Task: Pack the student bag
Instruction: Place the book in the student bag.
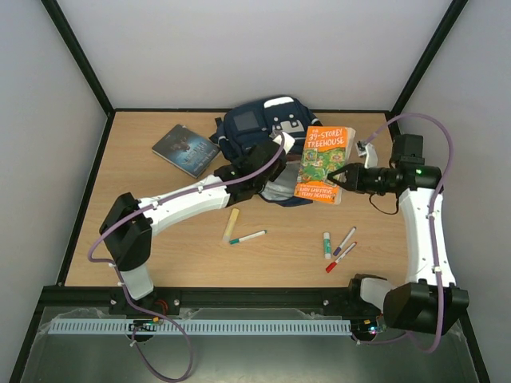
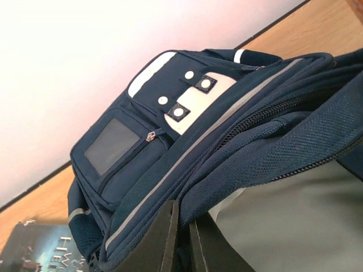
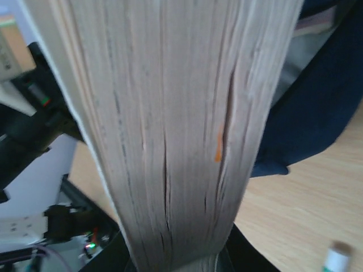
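The student bag (image 1: 254, 128), a navy backpack with a grey-white front patch, lies at the back middle of the table. Its mouth faces the arms and shows the grey lining (image 1: 277, 191). My left gripper (image 1: 270, 159) is shut on the upper rim of that mouth. In the left wrist view the dark fingers (image 2: 159, 243) pinch the navy rim fabric (image 2: 238, 164), with the lining (image 2: 295, 226) to their right. My right gripper (image 1: 340, 176) is shut on the lower corner of an orange paperback (image 1: 323, 159), which is held tilted above the table at the bag's right side. Its page edge (image 3: 170, 124) fills the right wrist view.
A dark-covered book (image 1: 185, 149) lies left of the bag. Near the front of the table lie a yellow bar (image 1: 231, 223), a teal marker (image 1: 247, 237), a glue stick (image 1: 326, 243) and two more markers (image 1: 343, 240). Black frame rails border the table.
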Available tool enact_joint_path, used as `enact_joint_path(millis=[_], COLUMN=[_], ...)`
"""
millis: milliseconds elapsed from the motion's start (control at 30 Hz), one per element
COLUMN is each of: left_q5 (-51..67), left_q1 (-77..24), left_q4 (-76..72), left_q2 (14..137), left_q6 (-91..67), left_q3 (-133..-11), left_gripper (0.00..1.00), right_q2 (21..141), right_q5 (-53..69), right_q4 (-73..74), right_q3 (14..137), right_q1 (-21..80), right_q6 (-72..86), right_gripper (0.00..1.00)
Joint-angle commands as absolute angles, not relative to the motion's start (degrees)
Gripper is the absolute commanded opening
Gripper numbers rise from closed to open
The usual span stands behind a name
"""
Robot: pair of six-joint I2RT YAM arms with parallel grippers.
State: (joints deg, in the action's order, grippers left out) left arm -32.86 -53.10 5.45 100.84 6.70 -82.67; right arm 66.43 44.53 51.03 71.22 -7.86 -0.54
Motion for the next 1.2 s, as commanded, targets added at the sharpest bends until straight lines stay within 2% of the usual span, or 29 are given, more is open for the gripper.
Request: enact_joint_path(millis=[0, 133, 467, 700, 1167], left_q5=[-31.51, -31.61, -29.85, -29.56, -26.91], left_q1=[-51.42, -51.24, -49.93, -49.85, -49.91], left_q4=[0.62, 0.53, 0.59, 1.29, 2.63], left_q2=[99.67, 100.29, 99.94, 99.84, 96.33], left_q6=[0.93, -0.14, -3.27, -3.1, -6.22], left_q3=[-85.47, -85.46, -84.38, -84.78, -82.39], left_gripper=[0.02, 0.02, 0.02, 0.02, 0.02], right_q2=[64.31, 63.67, 69.6, 70.13, 70.67], right_q5=[58.53, 62.7, 60.63, 59.01, 67.21], right_q4=[52.59, 55.16, 64.13, 61.9, 50.35], right_q3=[68.6, 65.46, 61.41, 56.59, 51.73], right_q1=[-8.0, -7.95, -4.07, 3.2, 3.52], right_q6=[3.22, 5.28, 1.73, 4.34, 13.43], right_gripper=[0.01, 0.01, 0.01, 0.01, 0.01])
